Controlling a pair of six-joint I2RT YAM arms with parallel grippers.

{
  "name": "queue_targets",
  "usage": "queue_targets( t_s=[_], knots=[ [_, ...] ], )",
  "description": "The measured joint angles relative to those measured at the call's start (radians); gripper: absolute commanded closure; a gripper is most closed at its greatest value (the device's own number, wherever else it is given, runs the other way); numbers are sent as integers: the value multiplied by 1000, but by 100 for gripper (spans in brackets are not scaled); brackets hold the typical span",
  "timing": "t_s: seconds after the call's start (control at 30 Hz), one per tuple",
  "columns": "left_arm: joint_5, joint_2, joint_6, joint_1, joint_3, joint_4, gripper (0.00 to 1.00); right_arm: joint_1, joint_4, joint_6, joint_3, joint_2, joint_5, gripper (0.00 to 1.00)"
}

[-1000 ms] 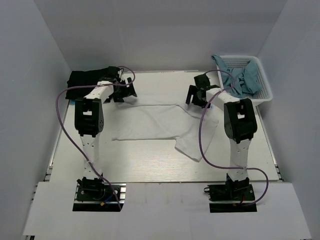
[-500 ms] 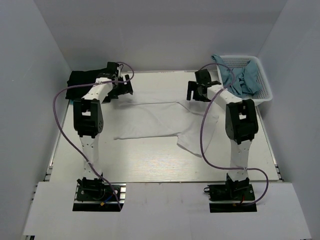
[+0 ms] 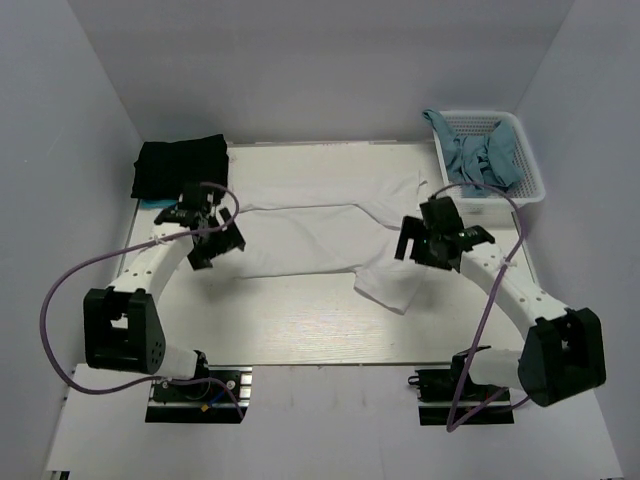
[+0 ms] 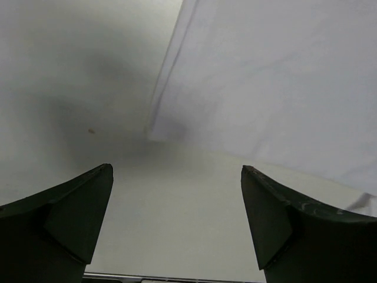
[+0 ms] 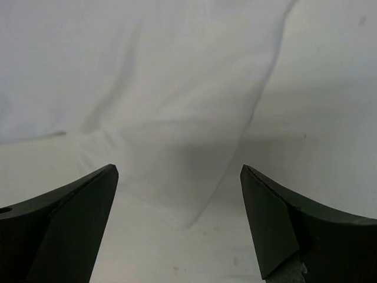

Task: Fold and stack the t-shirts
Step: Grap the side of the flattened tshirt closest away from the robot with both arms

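Mid-fold, I reckon: white t-shirt (image 3: 310,235) flat at frame centre on the desk (image 3: 300,320), black t-shirt (image 3: 180,165) already folded upper left; left end effector (image 3: 212,243) and right end effector (image 3: 432,245) both spread, empty, above its sides, so next I'd lower and pinch each edge.

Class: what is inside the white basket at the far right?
The basket holds crumpled blue cloth, part draped over its left rim. Whether it is one garment or several, and anything beneath, is covered.
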Motion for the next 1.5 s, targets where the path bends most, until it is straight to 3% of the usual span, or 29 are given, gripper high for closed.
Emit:
queue_targets(
  t_s=[0.13,0.27,0.43,0.57,0.6,0.7,0.73,1.03,1.13,1.2,1.27,1.3,1.5],
  knots=[
    [14,13,-45,6,-152,11,6,14,-68,55,-116,-62,-29,10],
    [19,46,-98,6,-181,57,25,28,-92,95,-165,-98,-54,10],
    [41,119,-148,13,-201,144,40,37,-93,133,-192,-116,-76,10],
    [56,145,-179,20,-214,170,63,43,-97,158,-198,-116,-76,10],
    [59,146,-187,23,-217,176,74,46,-97,164,-199,-116,-77,10],
    [61,148,-206,27,-223,191,90,56,-92,179,-208,-115,-89,10],
    [63,150,-210,29,-223,194,100,63,-89,183,-213,-112,-95,11],
    [86,165,-222,36,-212,195,100,131,-25,234,-247,35,-114,19],
    [90,168,-225,38,-207,190,100,138,-8,256,-237,76,-102,27],
    [90,173,-225,41,-200,182,100,140,-1,273,-231,89,-95,44],
    [89,176,-225,43,-194,174,100,140,9,285,-225,105,-90,71],
    [89,177,-225,43,-192,170,100,140,14,290,-222,114,-90,99],
    [86,177,-225,44,-128,121,100,139,3,324,-182,119,-90,100]
  ],
)
